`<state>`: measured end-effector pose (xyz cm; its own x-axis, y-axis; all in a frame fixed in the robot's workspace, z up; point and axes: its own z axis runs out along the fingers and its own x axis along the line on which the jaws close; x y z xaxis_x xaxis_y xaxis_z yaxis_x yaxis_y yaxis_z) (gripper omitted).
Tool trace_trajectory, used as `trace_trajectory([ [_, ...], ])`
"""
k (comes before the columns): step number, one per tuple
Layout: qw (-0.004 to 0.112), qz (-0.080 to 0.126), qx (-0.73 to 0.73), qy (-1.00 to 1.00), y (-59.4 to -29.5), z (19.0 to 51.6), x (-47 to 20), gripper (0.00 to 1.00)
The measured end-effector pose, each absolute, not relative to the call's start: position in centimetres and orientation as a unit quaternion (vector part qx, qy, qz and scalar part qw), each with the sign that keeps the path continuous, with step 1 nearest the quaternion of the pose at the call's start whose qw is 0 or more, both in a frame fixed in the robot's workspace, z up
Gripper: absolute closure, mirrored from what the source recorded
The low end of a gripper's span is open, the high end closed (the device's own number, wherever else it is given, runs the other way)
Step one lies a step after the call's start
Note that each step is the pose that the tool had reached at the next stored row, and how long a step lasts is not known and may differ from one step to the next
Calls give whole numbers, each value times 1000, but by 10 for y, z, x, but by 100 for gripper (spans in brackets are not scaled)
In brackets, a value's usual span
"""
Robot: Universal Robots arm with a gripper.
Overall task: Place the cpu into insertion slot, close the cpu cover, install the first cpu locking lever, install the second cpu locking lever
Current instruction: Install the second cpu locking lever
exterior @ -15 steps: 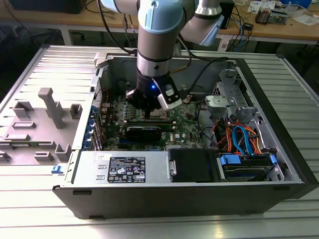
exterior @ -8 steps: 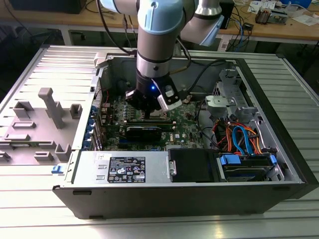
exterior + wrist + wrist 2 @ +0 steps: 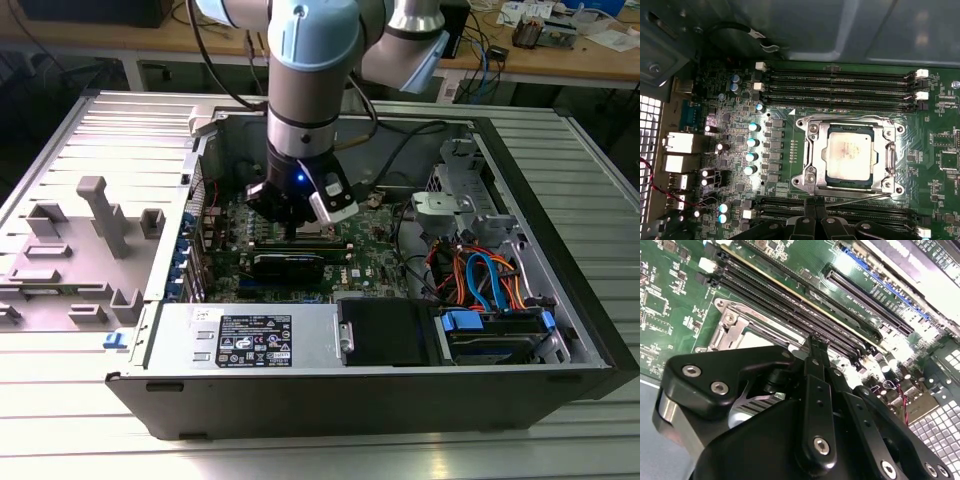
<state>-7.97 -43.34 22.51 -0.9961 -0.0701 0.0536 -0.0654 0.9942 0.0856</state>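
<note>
My gripper hangs low inside the open computer case, its fingertips pressed together in the second wrist view with nothing between them that I can make out. In the first wrist view the tips sit just beside the near edge of the socket, where a thin wire lever runs along the frame, close to my fingers; I cannot tell whether I am touching it.

Just past that lies the cpu, seated flat in the insertion slot, grey top showing through the window of the cpu cover. The cover looks folded down over the chip, so I judge the work has reached the locking levers.

To do this step well, I judge I should push on the lever itself, not on the cover or the chip, and keep the force low and steady so the wire slides under its catch without springing away.

Beyond the socket run the long memory slots, then the case wall.
</note>
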Motion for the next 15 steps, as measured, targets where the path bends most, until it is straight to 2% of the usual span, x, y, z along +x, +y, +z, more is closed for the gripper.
trace_trajectory([
  [7,28,-44,34,-998,-433,222,-88,89],
  [10,28,-49,34,-998,-433,220,-88,89],
  [12,28,-60,34,-997,-433,217,-89,89],
  [15,28,-60,35,-997,-433,215,-90,89],
])
